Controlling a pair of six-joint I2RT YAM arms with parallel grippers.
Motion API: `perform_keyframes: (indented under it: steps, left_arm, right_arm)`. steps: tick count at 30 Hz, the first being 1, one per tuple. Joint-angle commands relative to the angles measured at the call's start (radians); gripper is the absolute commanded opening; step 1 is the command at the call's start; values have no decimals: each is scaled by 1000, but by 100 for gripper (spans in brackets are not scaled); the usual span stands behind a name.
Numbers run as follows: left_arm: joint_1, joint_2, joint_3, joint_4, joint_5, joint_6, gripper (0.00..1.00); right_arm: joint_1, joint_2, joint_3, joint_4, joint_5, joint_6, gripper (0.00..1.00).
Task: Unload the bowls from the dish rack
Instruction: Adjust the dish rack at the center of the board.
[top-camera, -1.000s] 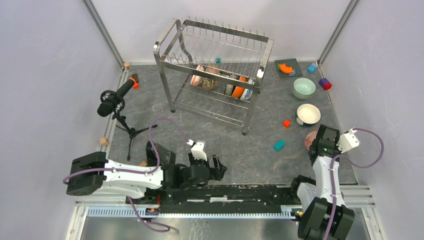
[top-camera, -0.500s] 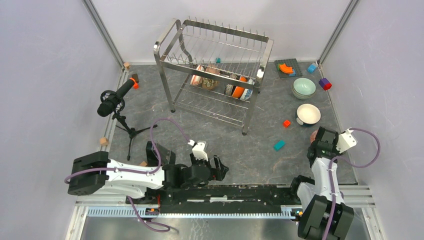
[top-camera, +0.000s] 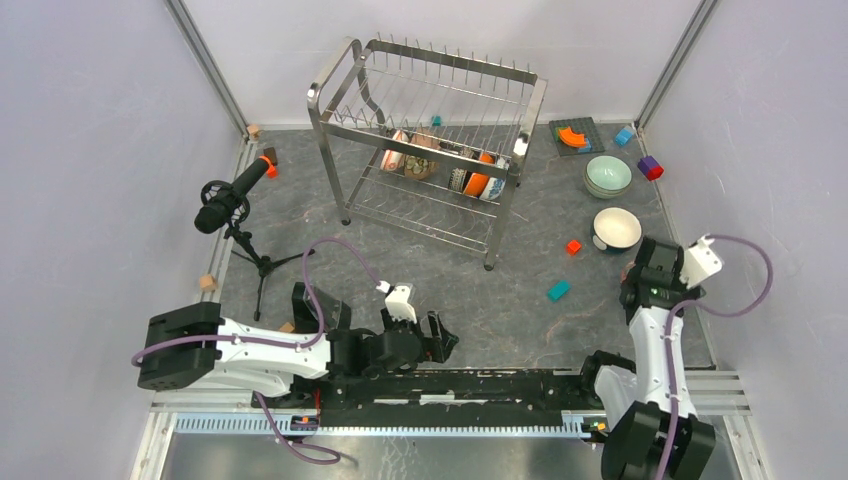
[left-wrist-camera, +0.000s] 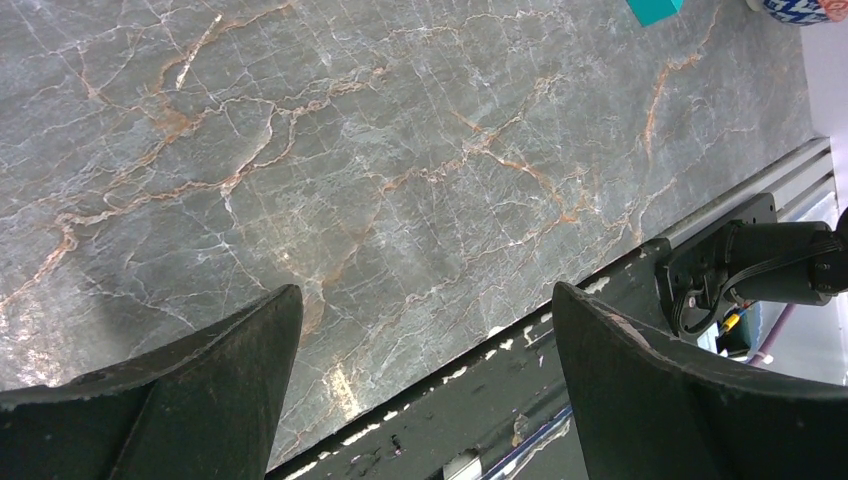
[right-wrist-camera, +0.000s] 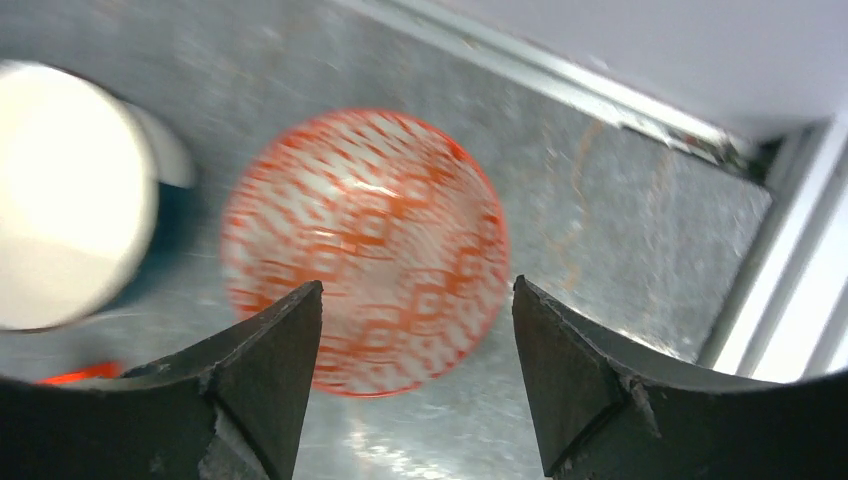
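The dish rack (top-camera: 331, 84) stands at the back centre, with several bowls (top-camera: 478, 180) on edge in its lower tier. At the right, on the table, sit a pale green bowl (top-camera: 608, 175) and a cream white bowl (top-camera: 617, 228). My right gripper (right-wrist-camera: 418, 283) hovers open above a red-patterned bowl (right-wrist-camera: 365, 250), which lies flat on the table and touches neither finger. In the top view the right wrist (top-camera: 655, 272) hides that bowl. Low at the near edge, my left gripper (left-wrist-camera: 428, 290) is wide open with nothing in it.
A microphone on a tripod (top-camera: 228, 200) stands at the left. Toy blocks lie about on the right: teal (top-camera: 558, 290), red (top-camera: 573, 246), blue (top-camera: 624, 135), purple (top-camera: 650, 167). A dark plate with an orange piece (top-camera: 575, 135) is behind them. A black rail (top-camera: 450, 385) runs along the front.
My right gripper has opened and let go of the red-patterned bowl, then lifted and shifted slightly. The left arm has stayed still.
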Motion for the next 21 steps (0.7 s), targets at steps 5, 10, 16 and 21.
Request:
perform_keyframes:
  steps: [5, 10, 16, 21]
  left_arm:
    - [-9, -11, 51, 5, -24, 44, 100]
    - [-10, -46, 122, -58, -64, 147, 100]
    - [-10, -60, 246, 14, -178, 483, 100]
    - [-11, -18, 314, 327, -208, 901, 100]
  right_arm:
    - [135, -131, 206, 94, -146, -26, 74]
    - [237, -203, 230, 168, -281, -70, 74]
    - [338, -320, 61, 406, -570, -26, 69]
    - [455, -396, -84, 536, -662, -3, 68]
